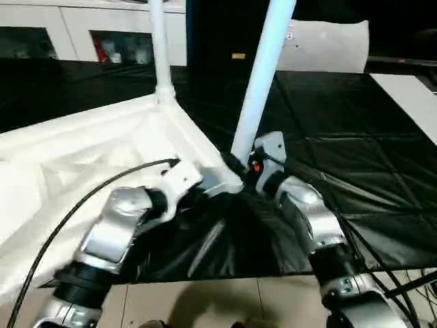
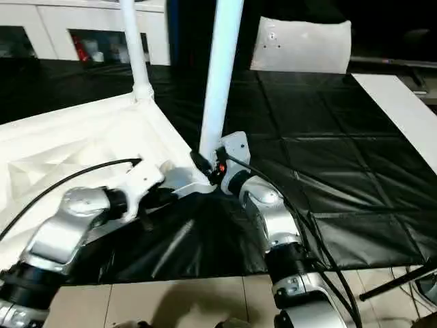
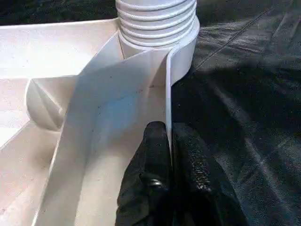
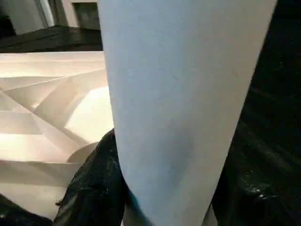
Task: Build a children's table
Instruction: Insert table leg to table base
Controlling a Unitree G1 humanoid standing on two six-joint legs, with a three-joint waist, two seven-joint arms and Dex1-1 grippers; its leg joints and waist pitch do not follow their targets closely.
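The white tabletop [image 1: 82, 157] lies upside down on the black cloth, ribbed underside up. One white tube leg [image 1: 158, 48] stands upright in its far corner socket. A second leg [image 1: 263, 75] rises tilted from the near corner socket [image 3: 183, 52], its threaded end [image 3: 157, 23] at the mouth of the socket. My left gripper [image 3: 169, 134] is shut on the tabletop's thin rim wall just left of that socket. My right gripper [image 4: 164, 197] is shut on the lower part of the second leg, one black finger [image 4: 91, 188] on each side.
Black cloth [image 1: 341, 137] covers the work table to the right and behind. A white cabinet with glass doors [image 1: 89, 34] stands at the back left, a white panel [image 1: 328, 44] at the back, a flat white board [image 1: 410, 96] far right. Tiled floor [image 1: 225, 301] starts at the cloth's near edge.
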